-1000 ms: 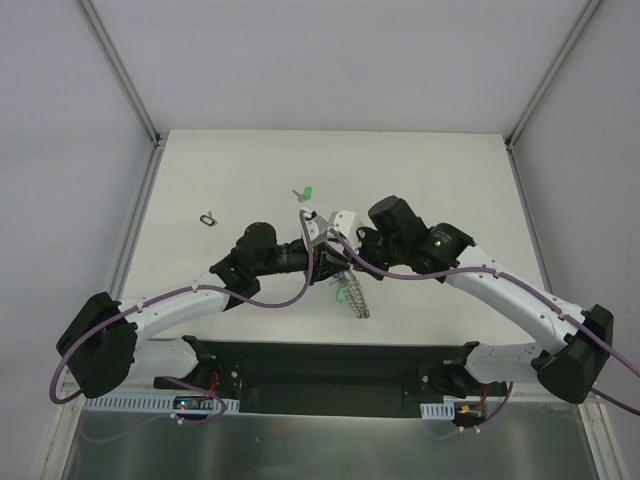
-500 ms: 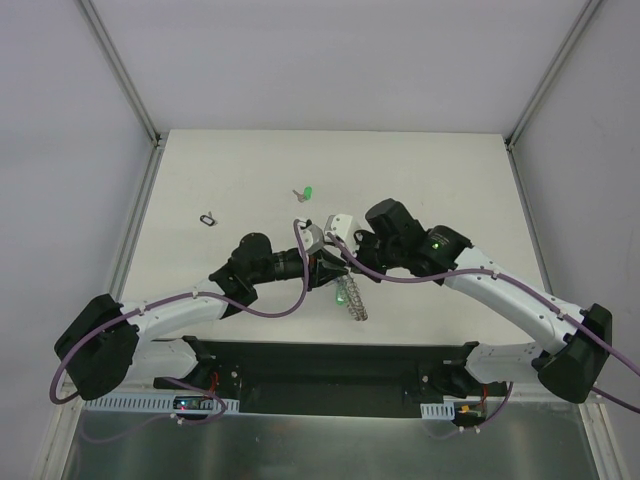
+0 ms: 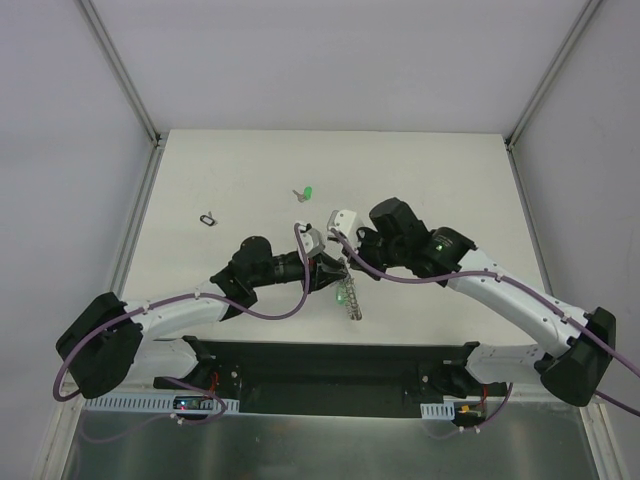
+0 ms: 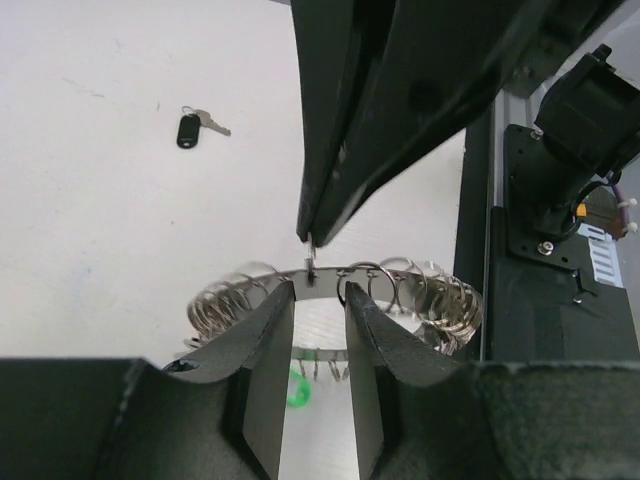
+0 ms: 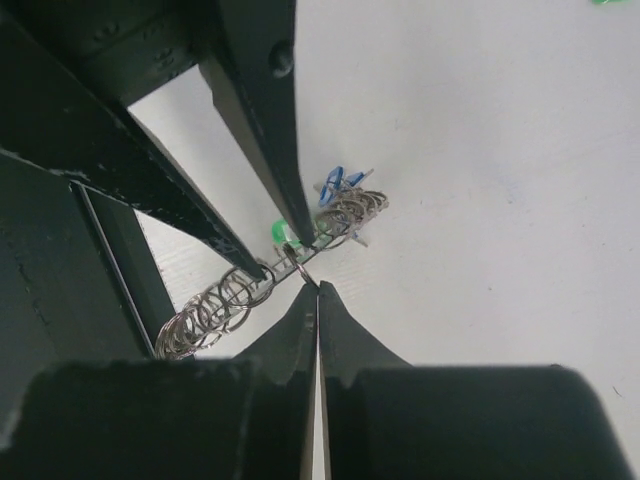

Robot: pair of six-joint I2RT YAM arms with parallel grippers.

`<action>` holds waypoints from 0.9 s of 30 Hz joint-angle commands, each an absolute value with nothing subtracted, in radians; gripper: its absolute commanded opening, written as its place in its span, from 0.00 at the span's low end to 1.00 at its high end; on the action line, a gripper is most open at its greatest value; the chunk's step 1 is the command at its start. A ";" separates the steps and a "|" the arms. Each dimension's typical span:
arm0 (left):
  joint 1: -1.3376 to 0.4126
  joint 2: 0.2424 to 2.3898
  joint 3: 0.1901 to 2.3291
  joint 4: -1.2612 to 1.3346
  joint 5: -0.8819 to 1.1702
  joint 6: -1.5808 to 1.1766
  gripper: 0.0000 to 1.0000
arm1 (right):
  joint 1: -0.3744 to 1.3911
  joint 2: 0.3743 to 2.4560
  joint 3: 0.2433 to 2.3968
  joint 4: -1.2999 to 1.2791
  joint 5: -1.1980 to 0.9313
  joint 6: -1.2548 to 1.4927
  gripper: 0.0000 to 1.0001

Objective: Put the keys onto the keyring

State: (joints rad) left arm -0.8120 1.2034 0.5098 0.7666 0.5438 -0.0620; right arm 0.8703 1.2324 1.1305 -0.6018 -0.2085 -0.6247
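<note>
Keys are lying apart on the white table (image 3: 450,180): a black-headed key (image 3: 207,218) far to the left, a green-headed key (image 3: 305,193) further back near the middle. Left gripper (image 3: 331,272) is keeping its jaws part open around the keyring (image 3: 349,296), which is carrying a green key (image 5: 283,232) and a blue key (image 5: 334,184). Right gripper (image 3: 343,262) is meeting it from the other side, jaws pressed together at the ring's wire.

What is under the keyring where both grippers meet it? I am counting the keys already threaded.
In the left wrist view a green key head shows beneath the keyring, partly covered by the left gripper. The right wrist view adds a blue key. Others cannot be ruled out.
</note>
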 commanded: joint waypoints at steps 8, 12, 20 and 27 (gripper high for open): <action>-0.819 1.198 0.451 0.839 0.511 -0.066 0.23 | 0.865 1.164 1.141 -0.479 -0.199 -0.577 0.01; -0.821 1.189 0.453 0.854 0.512 -0.069 0.25 | 0.865 1.166 1.135 -0.477 -0.199 -0.578 0.01; -0.818 1.174 0.434 0.867 0.454 -0.061 0.26 | 0.861 1.177 1.091 -0.448 -0.175 -0.549 0.01; -0.783 1.112 0.371 0.787 0.102 -0.193 0.34 | 0.793 1.195 1.000 -0.362 -0.147 -0.413 0.19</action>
State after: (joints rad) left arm -0.8108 1.1698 0.3954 0.8066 0.3515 -0.0834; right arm 0.8310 1.1961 1.0382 -0.4438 -0.1699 -0.5186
